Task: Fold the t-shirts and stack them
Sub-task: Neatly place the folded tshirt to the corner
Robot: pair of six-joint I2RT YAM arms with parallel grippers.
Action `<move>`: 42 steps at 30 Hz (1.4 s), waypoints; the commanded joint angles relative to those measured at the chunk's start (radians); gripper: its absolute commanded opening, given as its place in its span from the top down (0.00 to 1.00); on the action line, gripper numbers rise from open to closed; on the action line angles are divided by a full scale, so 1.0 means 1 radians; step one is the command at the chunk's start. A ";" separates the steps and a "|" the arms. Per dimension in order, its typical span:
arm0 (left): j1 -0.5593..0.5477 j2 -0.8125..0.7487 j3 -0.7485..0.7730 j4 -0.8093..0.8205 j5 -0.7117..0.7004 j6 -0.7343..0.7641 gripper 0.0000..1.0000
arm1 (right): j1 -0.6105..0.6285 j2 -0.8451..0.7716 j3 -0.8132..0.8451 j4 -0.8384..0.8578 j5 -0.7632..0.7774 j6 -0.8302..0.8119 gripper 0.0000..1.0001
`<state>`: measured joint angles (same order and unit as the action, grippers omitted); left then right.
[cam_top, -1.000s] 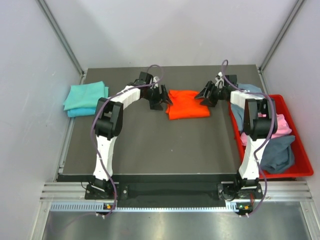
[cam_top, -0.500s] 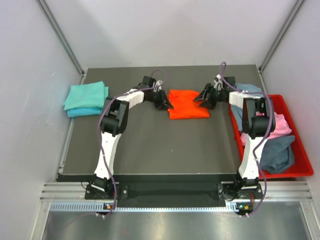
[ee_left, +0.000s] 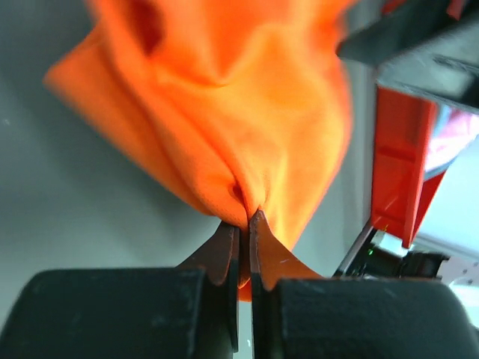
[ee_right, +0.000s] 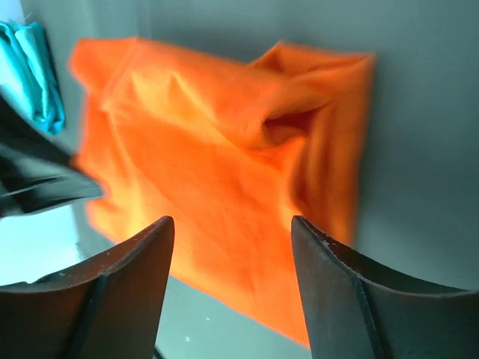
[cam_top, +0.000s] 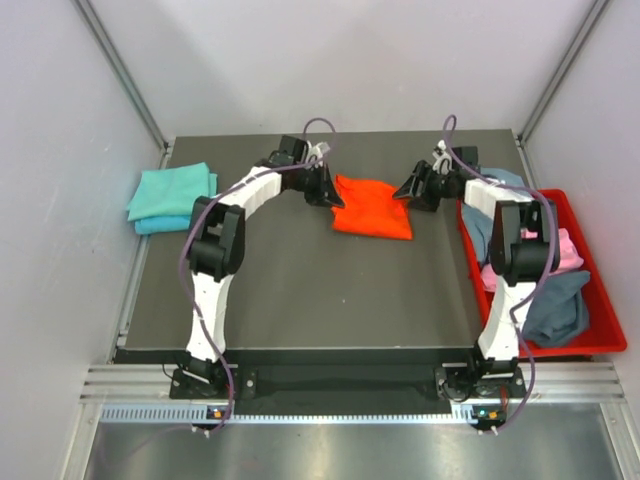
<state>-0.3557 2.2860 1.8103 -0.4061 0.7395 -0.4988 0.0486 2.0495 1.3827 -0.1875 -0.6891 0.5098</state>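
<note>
Fingers (ee_left: 221, 254) of left gripper (ee_left: 241, 228) pressed together, pinching a bunched edge of orange t-shirt (cam_top: 372, 215). Right gripper (ee_right: 228, 247) fingers spread at the shirt's bin-side edge. Shirt plain bright orange, rumpled, on table (cam_top: 300, 290) left of red bin (cam_top: 580, 348); teal t-shirts (cam_top: 172, 197) far left of bin.

Near half of worktop (cam_top: 300, 290) open for passage. Far centre taken by orange t-shirt (cam_top: 372, 208). Red bin (cam_top: 575, 350) blocks right edge, teal stack (cam_top: 172, 197) far left.
</note>
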 commanded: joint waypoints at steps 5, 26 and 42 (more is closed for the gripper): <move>0.087 -0.295 0.005 -0.223 -0.146 0.334 1.00 | -0.026 -0.227 0.095 -0.110 0.183 -0.266 0.33; 0.505 -0.370 0.256 -0.628 -0.466 0.724 1.00 | -0.027 -0.347 -0.064 -0.098 0.230 -0.301 0.32; 0.520 -0.339 0.362 -0.654 -0.721 0.850 1.00 | -0.027 -0.299 -0.030 -0.089 0.201 -0.266 0.32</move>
<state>0.1547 1.9472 2.1395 -1.0702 0.0902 0.2966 0.0296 1.7493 1.3117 -0.3222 -0.4698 0.2352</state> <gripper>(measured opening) 0.045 0.677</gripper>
